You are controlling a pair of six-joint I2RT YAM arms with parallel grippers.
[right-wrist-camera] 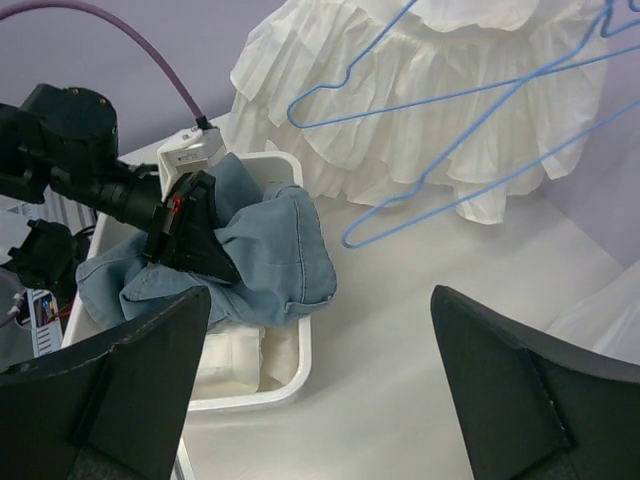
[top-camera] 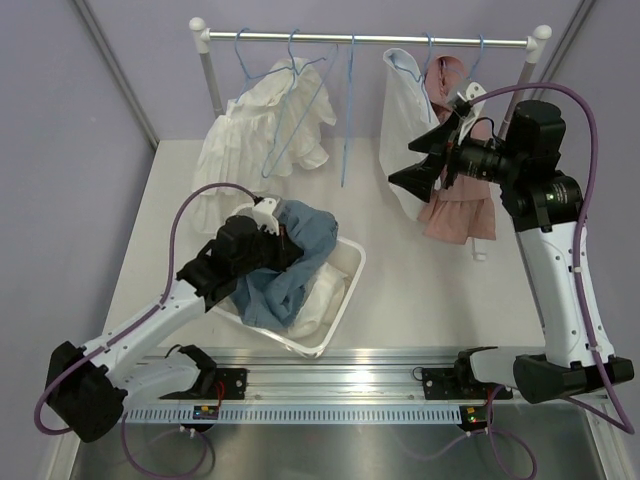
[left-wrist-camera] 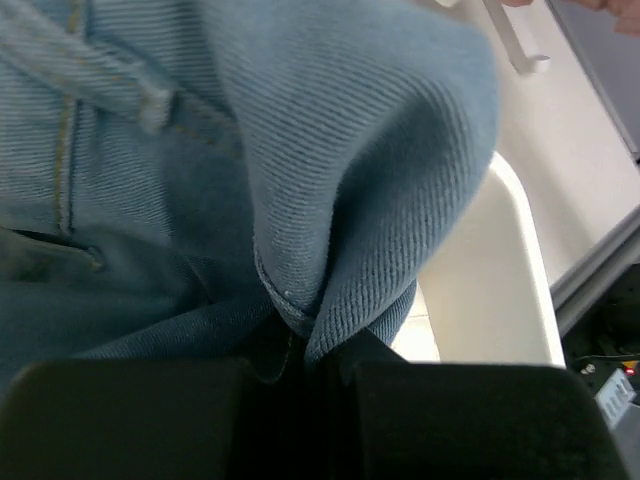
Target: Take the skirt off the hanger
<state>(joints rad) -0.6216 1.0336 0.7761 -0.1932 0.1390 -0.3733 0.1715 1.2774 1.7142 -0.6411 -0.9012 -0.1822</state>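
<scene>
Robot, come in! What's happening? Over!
Left tool shut on blue denim garment, over white basket. Right tool open, empty, near pink garment. Nothing in the way.

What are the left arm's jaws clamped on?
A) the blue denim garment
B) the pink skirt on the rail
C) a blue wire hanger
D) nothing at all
A: the left wrist view shows the left arm's jaws shut on a fold of the blue denim garment, over the white bin.

Matte lavender walls (top-camera: 60,150) on three sides. Flat white tabletop (top-camera: 400,290), evenly lit, soft shadows. Chrome clothes rail (top-camera: 370,39) with white posts at back. Ribbed aluminium rail (top-camera: 340,385) along near edge.
</scene>
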